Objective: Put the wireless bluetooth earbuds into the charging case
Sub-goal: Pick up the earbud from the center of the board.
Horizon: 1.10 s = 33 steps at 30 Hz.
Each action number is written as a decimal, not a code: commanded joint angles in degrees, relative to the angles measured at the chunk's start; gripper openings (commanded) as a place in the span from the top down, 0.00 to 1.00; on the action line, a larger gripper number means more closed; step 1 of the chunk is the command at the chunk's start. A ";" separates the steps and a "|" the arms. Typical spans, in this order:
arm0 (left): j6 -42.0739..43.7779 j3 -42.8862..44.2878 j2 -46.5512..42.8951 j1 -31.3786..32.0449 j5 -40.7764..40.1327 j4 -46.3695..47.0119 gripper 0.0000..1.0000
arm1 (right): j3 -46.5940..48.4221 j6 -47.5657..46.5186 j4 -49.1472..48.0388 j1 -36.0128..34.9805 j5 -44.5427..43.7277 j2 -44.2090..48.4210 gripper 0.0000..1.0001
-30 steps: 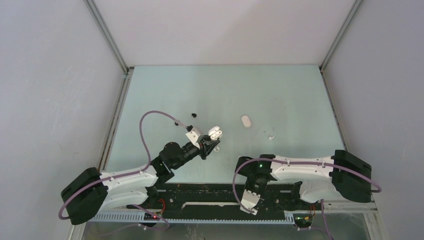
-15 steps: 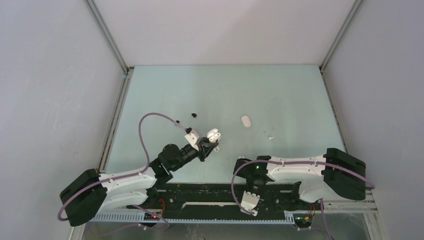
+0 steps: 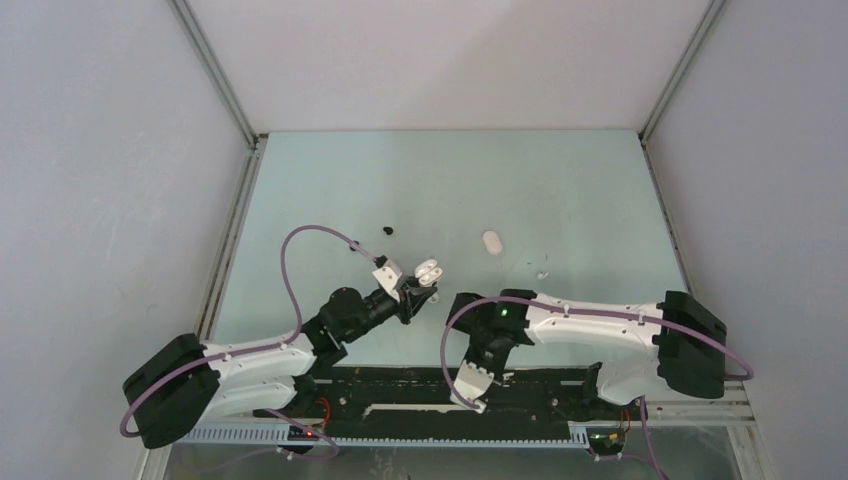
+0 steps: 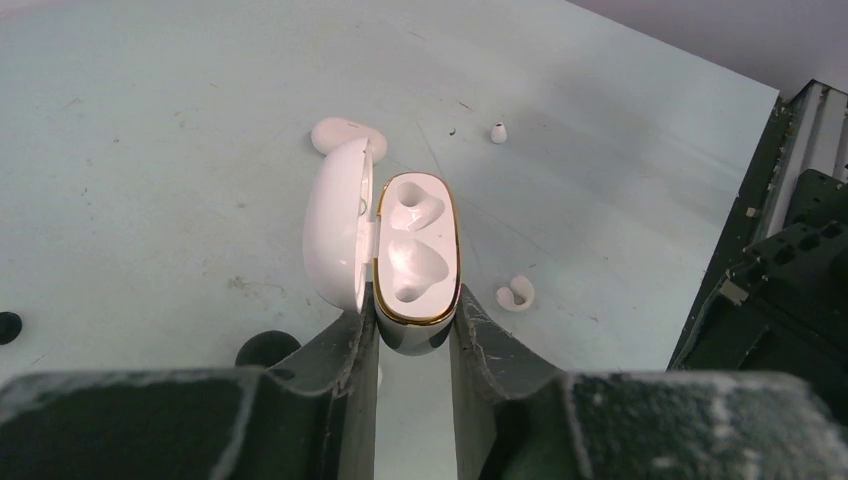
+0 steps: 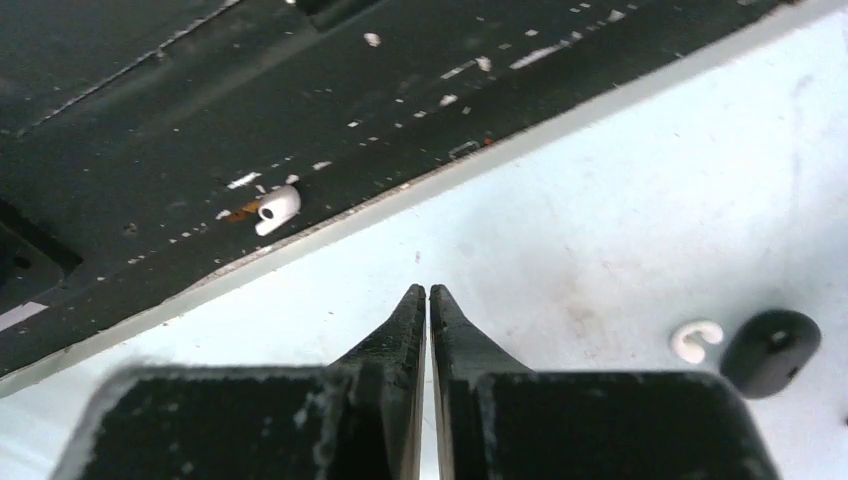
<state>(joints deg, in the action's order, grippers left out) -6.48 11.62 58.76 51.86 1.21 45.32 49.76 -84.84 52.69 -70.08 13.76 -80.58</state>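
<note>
My left gripper (image 3: 418, 290) is shut on the open white charging case (image 4: 418, 265), which has a gold rim. Its lid (image 4: 335, 230) is swung to the left and both hollows show white and empty. The case also shows in the top view (image 3: 428, 270). A closed white case (image 3: 492, 241) lies on the table beyond it, partly behind the lid in the left wrist view (image 4: 335, 130). Two black earbuds (image 3: 387, 229) (image 3: 355, 249) lie to the left. My right gripper (image 5: 427, 292) is shut and empty, low over the table's near edge (image 3: 470, 388).
A small white hook-shaped piece (image 4: 515, 292) lies right of the case, and a tiny white tip (image 4: 497, 132) lies farther off. In the right wrist view a white hook (image 5: 695, 340) and a black oval case lie to the right. The black base rail (image 5: 200, 150) runs ahead.
My right arm has swung left along the near edge, its wrist now closer to my left gripper. My left gripper, still holding the case, has drawn back slightly.
</note>
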 commanded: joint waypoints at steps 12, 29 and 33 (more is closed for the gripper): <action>-0.02 0.62 -0.80 -0.38 -0.66 2.76 1.00 | -3.33 -2.93 4.02 -0.70 2.17 -2.16 0.64; 0.39 -0.24 -1.64 -0.78 -1.04 2.23 1.00 | -3.36 -3.57 2.81 -1.85 3.01 -9.59 0.64; 0.34 -0.45 -1.76 -0.88 -1.03 2.21 1.00 | -3.44 -3.23 2.13 -2.14 3.24 -10.91 0.64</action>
<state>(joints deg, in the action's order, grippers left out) -6.50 11.62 57.36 51.40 1.15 45.32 46.33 -87.29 55.53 -71.66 15.42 -89.97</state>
